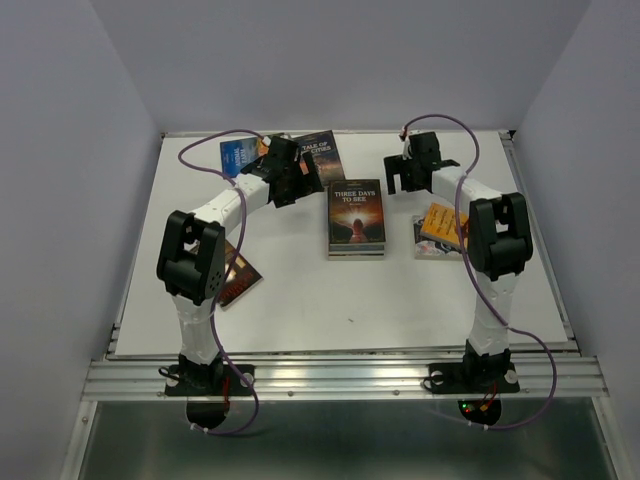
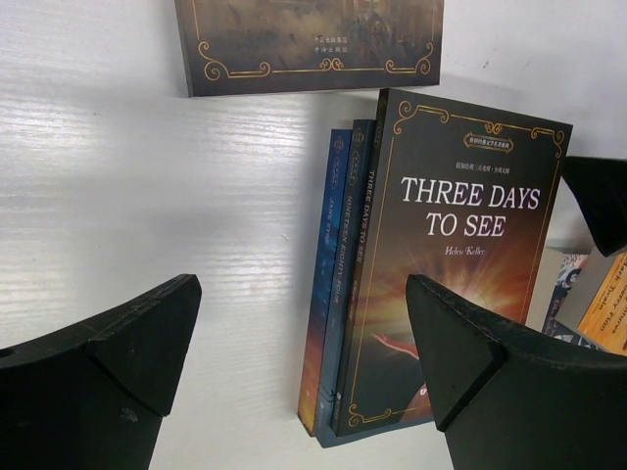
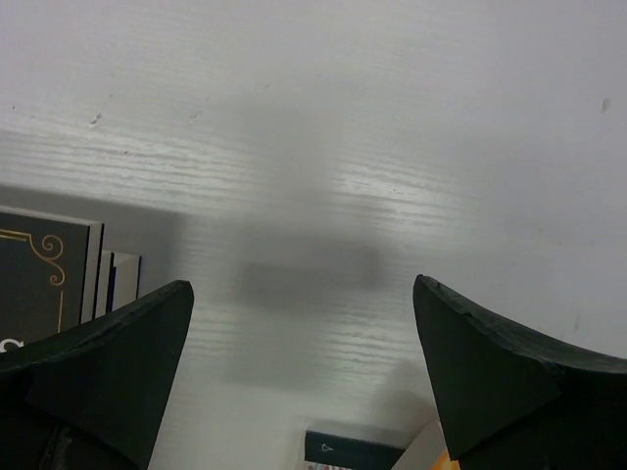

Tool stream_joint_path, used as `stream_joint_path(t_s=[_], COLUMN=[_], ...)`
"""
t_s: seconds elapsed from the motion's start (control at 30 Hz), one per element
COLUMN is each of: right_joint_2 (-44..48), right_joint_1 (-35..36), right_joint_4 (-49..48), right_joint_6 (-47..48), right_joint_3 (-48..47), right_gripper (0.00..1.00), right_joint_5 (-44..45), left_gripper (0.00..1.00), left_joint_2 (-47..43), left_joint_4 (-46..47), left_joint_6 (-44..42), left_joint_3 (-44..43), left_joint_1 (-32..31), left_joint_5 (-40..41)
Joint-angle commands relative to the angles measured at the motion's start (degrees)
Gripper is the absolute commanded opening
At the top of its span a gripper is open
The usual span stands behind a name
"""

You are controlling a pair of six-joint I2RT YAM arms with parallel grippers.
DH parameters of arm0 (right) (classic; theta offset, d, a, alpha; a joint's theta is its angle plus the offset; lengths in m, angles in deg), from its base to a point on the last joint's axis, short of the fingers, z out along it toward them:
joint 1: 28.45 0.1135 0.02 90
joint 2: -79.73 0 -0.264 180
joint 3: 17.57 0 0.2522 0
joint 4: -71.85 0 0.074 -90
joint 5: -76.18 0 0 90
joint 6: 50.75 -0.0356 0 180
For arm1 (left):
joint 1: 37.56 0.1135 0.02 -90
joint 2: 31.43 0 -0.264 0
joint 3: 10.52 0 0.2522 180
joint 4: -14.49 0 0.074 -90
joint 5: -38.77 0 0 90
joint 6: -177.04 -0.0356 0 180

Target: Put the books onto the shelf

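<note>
My left hand (image 2: 304, 323) hangs over the white table (image 1: 300, 310), its two fingers far apart with nothing between them. I think I hold them wide so a book can fit in. At the right of my left wrist view lies the pile of books (image 2: 441, 264), three lying flat on top of each other, with "Three Days to See" on top. They lie flat, so I think I must get at an edge to lift one.

My right hand (image 3: 304, 294) is wide apart too and holds nothing, with bare table under it.

From above, a blue book (image 1: 238, 155) and a dark book (image 1: 322, 152) lie at the upper left, an orange book (image 1: 440, 220) at the right, and a brown book (image 1: 240, 278) under my left arm. I cannot see any shelf
</note>
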Motion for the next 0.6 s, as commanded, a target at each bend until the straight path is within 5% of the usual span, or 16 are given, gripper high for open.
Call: stream_joint_path(t_s=[0.0,0.57], right_joint_2=[1.5,-11.8], right_joint_1=[0.1,3.5], right_joint_4=[-0.9,5.0], right_joint_6=[-1.9,-9.4], right_joint_3=[-5.3,-25.4], right_gripper=[1.0,1.0], right_joint_5=[5.1,1.5], left_gripper=[0.99,0.99], left_joint_2=[-2.0,-2.5], left_joint_4=[0.1,-0.3], left_joint_6=[-0.6,-1.0], left_joint_3=[-2.4,-2.0], left_joint_1=[0.3,1.2], left_joint_5=[0.9,1.7])
